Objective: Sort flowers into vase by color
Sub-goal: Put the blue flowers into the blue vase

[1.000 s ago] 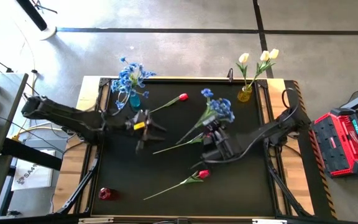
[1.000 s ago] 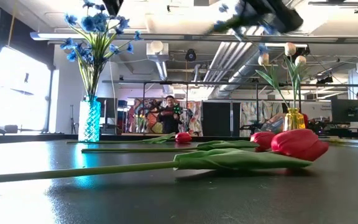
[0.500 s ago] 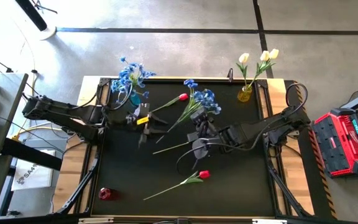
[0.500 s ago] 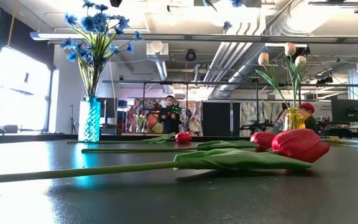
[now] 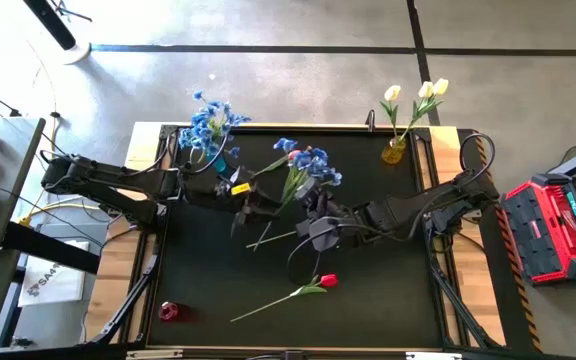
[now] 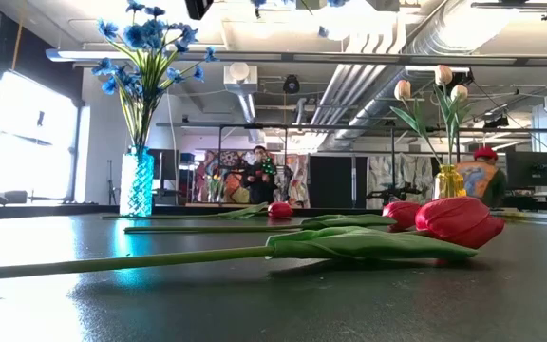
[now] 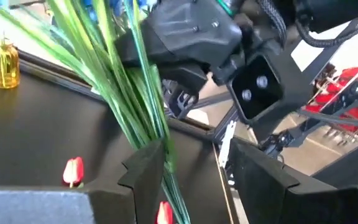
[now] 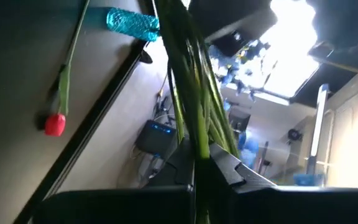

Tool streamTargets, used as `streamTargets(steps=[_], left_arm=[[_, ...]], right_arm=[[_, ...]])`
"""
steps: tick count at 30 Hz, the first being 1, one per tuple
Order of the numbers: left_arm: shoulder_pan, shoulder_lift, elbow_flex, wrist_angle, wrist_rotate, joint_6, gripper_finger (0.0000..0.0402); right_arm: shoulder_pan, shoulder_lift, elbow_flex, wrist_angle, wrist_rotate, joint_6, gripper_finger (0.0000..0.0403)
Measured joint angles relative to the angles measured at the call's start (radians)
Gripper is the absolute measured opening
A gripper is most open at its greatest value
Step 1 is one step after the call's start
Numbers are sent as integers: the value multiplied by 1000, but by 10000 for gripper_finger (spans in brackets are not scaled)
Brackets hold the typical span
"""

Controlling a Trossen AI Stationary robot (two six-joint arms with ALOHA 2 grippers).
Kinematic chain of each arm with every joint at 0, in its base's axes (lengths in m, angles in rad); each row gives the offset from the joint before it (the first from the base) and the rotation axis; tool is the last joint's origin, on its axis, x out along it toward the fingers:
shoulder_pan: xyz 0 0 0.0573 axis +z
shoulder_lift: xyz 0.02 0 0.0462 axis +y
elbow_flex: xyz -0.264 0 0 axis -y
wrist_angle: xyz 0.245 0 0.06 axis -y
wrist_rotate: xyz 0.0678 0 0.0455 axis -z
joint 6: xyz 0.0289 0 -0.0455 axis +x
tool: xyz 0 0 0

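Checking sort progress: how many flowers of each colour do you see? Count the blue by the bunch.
Red tulips: 3, all lying on the table
Cream tulips: 3, all in the yellow vase
Blue bunches: 2, one in the teal vase, one lifted over the table
Total: 8

Blue spray (image 5: 306, 163) with green stems; red tulip (image 5: 328, 281); cream tulips (image 5: 416, 93) in yellow vase (image 5: 394, 152); turquoise vase (image 6: 137, 184); black table (image 5: 368, 290).

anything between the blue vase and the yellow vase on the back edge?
High view: a red tulip between the blue vase and yellow vase. The blue spray in the right gripper hangs just in front of that line.
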Motion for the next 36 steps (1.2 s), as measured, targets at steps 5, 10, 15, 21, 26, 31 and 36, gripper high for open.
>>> streamTargets(steps=[5, 10, 15, 21, 26, 31, 36], left_arm=[[16, -1, 0, 12, -5, -13, 171], [28, 0, 0, 10, -10, -26, 171], [34, 0, 0, 10, -13, -28, 171], [35, 0, 0, -1, -46, -1, 142], [35, 0, 0, -16, -57, 26, 73], [36, 0, 0, -17, -73, 32, 11], [36, 0, 0, -7, -101, 32, 15]], right_arm=[[-1, 0, 0, 58, -15, -63, 0], [-2, 0, 0, 125, -35, -127, 0], [-17, 0, 0, 190, -35, -170, 0], [-42, 0, 0, 207, -60, -184, 0], [-53, 0, 0, 207, -83, -186, 0], [-59, 0, 0, 209, -73, -113, 6], [-58, -12, 0, 210, -21, 161, 26]])
